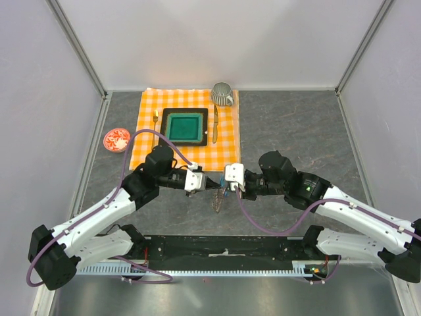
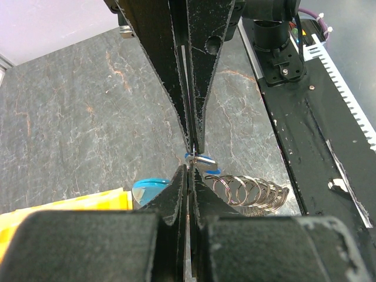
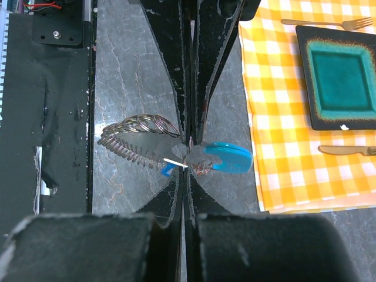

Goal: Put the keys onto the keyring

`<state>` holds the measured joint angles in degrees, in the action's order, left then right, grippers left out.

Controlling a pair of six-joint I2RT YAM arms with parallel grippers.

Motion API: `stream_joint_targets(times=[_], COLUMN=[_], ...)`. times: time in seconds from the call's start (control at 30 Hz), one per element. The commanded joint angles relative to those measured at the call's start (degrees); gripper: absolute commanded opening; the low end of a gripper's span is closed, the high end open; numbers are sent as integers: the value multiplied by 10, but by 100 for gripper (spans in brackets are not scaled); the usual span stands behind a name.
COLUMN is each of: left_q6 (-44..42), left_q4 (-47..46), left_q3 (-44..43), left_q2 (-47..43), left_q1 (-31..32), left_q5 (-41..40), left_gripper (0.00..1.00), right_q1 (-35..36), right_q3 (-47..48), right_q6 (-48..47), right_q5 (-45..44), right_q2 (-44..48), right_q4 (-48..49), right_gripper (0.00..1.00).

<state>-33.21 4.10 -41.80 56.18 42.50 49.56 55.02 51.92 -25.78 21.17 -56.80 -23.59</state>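
Silvery coils of the keyring (image 3: 138,138) are trailing over the grey table (image 1: 296,125), just off the near edge of the orange checked cloth (image 1: 223,148). 2 grippers are meeting tip to tip at its end: the left gripper (image 1: 214,187) and the right gripper (image 1: 225,189) are both pinching tight on the blue-tagged key (image 3: 229,157), which is touching the coils.

From above, the keys (image 1: 221,189) and keyring (image 1: 216,203) are too small to tell apart, the right end effector hides most of the blue tag (image 2: 150,189), and the plate (image 3: 304,76) runs off the right wrist view's edge.
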Motion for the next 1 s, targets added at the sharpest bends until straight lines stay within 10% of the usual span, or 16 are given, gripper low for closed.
stream_joint_targets(times=[0.0,0.97], left_q6=[7,14], left_q4=[-39,-38], left_q3=[-7,-12], left_q2=[-12,3], left_q1=[2,4], left_q5=[7,47], left_gripper=[2,2], right_q1=[3,3], right_q3=[3,5], right_q6=[2,2], right_q5=[8,19], right_q2=[2,3], right_q4=[19,26], right_gripper=[0,0])
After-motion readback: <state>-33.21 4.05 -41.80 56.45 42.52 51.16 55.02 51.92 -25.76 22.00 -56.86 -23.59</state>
